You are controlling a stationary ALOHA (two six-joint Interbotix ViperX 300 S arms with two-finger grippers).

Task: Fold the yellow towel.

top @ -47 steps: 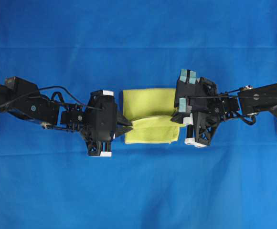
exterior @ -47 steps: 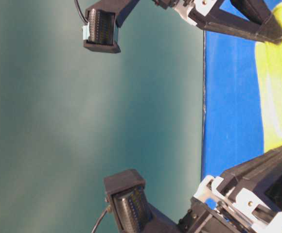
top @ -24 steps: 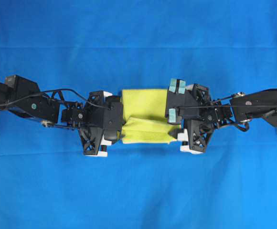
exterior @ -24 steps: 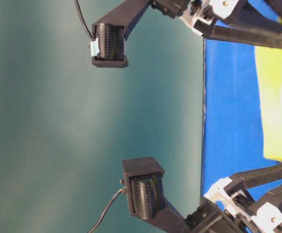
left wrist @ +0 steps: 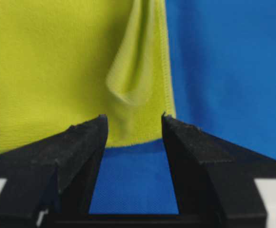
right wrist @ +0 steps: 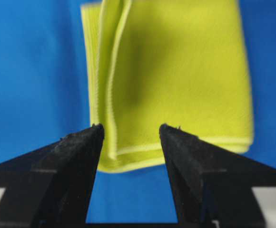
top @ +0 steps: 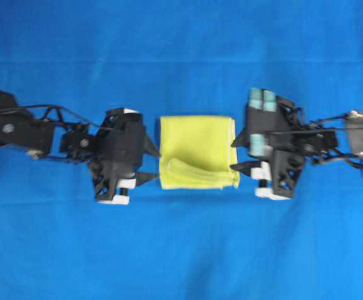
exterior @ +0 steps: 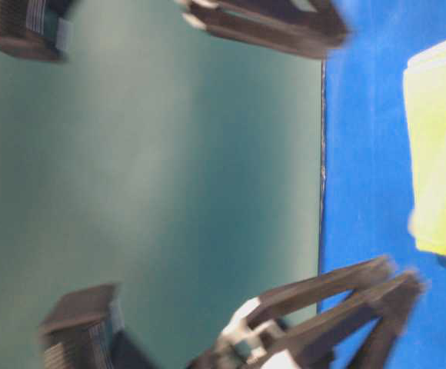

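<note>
Overhead exterior view shows the yellow towel (top: 198,152) lying folded on the blue cloth (top: 181,56) in the middle of the scene, between the two arms. Both grippers have just let go and drawn back: the left gripper (top: 150,164) sits just left of the towel, the right gripper (top: 240,154) just right, each with jaws spread and empty. A second ago both were at the towel's far edge, carrying it over. Now that flap rests rumpled near the left corner, so the fold looks made but untidy.
</note>
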